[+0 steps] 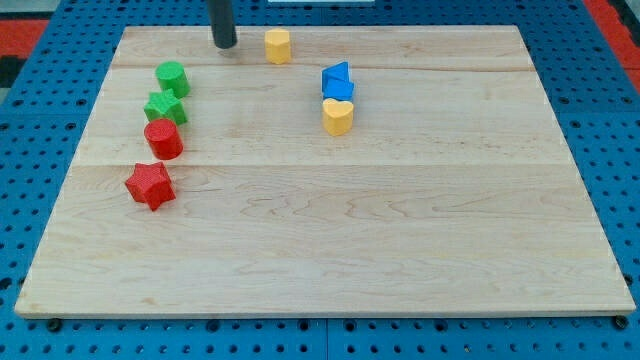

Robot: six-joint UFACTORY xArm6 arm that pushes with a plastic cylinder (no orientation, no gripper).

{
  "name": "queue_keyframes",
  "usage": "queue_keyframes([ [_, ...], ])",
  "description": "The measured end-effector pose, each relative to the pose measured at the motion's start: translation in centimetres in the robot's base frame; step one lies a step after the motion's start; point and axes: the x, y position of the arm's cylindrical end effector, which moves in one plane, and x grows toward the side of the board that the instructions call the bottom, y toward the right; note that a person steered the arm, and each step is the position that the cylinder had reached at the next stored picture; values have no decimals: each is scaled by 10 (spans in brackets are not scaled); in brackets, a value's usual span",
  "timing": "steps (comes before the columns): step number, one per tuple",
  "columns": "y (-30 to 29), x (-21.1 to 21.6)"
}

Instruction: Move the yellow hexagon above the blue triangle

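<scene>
**One small rigid block, one bare rod: pushing the yellow hexagon across the counter**

You are looking at the yellow hexagon (278,45) sitting near the top edge of the wooden counter (320,250), to the view's left of and slightly higher than the blue triangle (337,78). Judge it as a light, stiff, hard piece that is likely sliding easily on the smooth wood; nothing suggests it is fragile. You are not gripping anything here: the tool is a plain dark rod with no jaws to spread or press together, so contact means pushing on a side face. For travel toward the view's right, you are best meeting the hexagon's left face squarely; an off-centre touch is likely turning the block or letting it slip past.

My tip (224,45) is standing upright on the counter just to the view's left of the hexagon, near but apart from it, at about the same height in the view.

Just below the triangle, a blue cube is touching it, with a yellow heart (338,116) below the cube. A green cylinder (172,77), green star (165,106), red cylinder (163,139) and red star (150,185) are lining the view's left.
</scene>
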Motion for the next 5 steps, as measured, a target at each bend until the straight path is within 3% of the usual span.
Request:
queue_keyframes([
  [2, 101, 16],
  [5, 120, 43],
])
